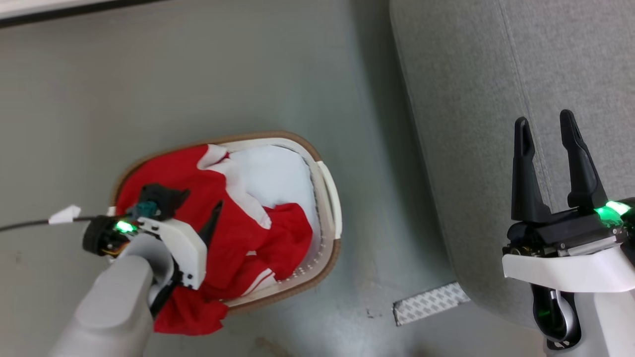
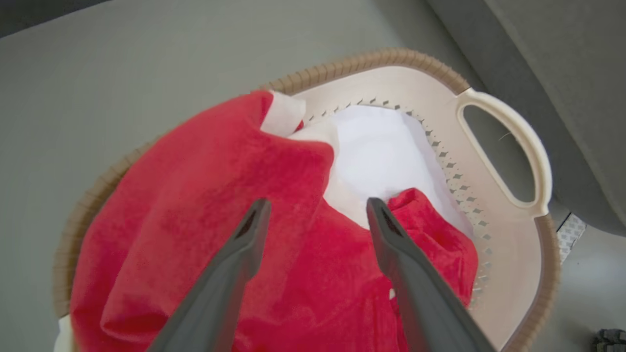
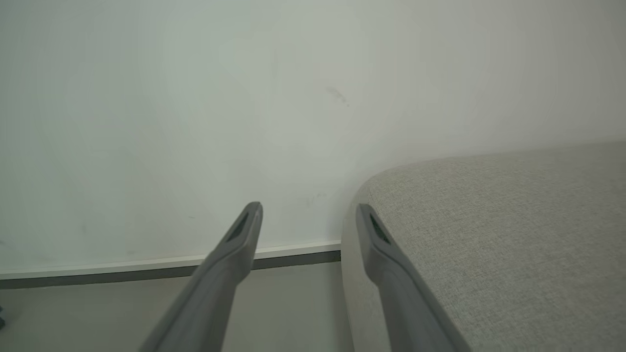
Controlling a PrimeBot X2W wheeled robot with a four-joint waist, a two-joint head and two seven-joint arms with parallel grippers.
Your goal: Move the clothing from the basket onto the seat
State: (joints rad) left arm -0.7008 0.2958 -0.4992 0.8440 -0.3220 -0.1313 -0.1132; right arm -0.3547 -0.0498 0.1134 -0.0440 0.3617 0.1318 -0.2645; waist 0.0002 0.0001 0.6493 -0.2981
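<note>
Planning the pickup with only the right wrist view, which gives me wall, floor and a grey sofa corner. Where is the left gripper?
Observer: The left gripper hangs over the red garment in the white laundry basket on the floor.
Operator: Holding any of it?
Observer: No; the left wrist view has its jaws wide apart with nothing pinched between them.
Operator: Anything else in the basket?
Observer: A white cloth lies beneath the garment, bared on the side nearest the sofa.
</note>
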